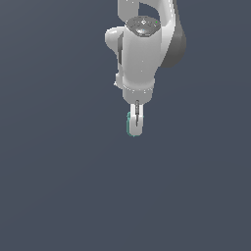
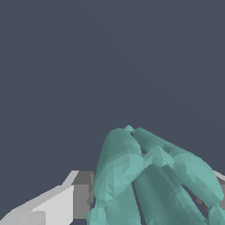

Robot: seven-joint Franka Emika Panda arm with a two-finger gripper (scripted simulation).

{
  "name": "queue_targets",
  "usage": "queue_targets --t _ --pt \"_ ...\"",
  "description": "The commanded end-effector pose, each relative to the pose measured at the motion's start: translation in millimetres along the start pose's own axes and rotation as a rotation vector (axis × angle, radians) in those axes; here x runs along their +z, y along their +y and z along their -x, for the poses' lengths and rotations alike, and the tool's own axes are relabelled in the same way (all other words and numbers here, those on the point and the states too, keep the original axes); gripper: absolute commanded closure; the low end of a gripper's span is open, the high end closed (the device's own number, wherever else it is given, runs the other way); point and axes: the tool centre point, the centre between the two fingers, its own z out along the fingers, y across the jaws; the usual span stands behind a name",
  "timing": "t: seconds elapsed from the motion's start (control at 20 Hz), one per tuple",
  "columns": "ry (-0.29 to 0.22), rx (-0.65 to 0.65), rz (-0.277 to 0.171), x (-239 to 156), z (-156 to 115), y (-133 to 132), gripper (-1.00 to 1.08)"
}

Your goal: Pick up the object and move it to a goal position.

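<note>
The white arm hangs down from the top of the exterior view. My gripper (image 1: 136,128) points straight down, its two fingers wide apart. A small teal-green object (image 1: 129,123) shows as a thin sliver along the fingers' side towards the exterior view's left, and at their tips. In the wrist view the teal object (image 2: 154,176) fills the space between the fingers (image 2: 57,204), with rounded lobes and a gap between them. The gripper is shut on the object and holds it above the grey ground.
A plain dark grey-blue surface (image 1: 59,186) fills both views. No other object or goal marker shows.
</note>
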Motion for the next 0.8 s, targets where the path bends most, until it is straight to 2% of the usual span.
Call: queue_targets --t 0.0,0.45,0.75 --pt "0.001 0.0 0.0 -29.8 -4.2 1.4 1.08" --pt "0.001 0.0 0.0 -127.4 -16.3 2.6 1.08" --pt "0.001 -0.001 0.0 -173.1 -21.2 1.7 1.08"
